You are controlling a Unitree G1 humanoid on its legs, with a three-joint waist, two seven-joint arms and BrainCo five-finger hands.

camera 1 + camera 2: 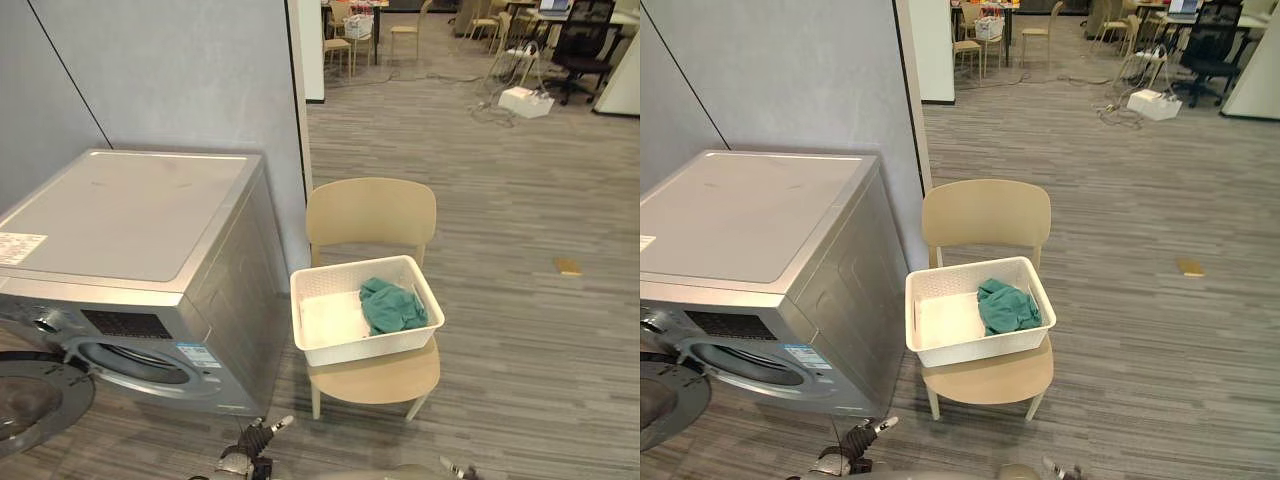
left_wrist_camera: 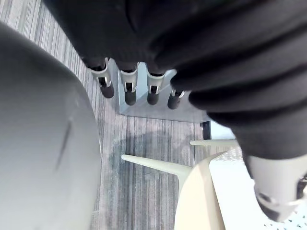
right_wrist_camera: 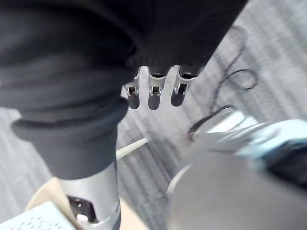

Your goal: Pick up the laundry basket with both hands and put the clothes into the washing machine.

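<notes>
A white laundry basket (image 1: 368, 347) stands on the seat of a pale wooden chair (image 1: 370, 215). Inside it a teal garment (image 1: 392, 306) lies on the right and the left is empty. The silver washing machine (image 1: 130, 215) is just left of the chair, its round door (image 1: 35, 395) swung open at the lower left. My left hand (image 1: 256, 438) hangs low in front of the machine, its fingers (image 2: 128, 91) relaxed and holding nothing. My right hand (image 1: 456, 468) is low in front of the chair, its fingers (image 3: 153, 93) also loose and holding nothing. Both hands are well short of the basket.
A grey partition wall (image 1: 180, 70) rises behind the machine. A small tan object (image 1: 567, 266) lies on the floor to the right. Far back are a white box (image 1: 526, 101) with cables, an office chair (image 1: 580, 45) and tables.
</notes>
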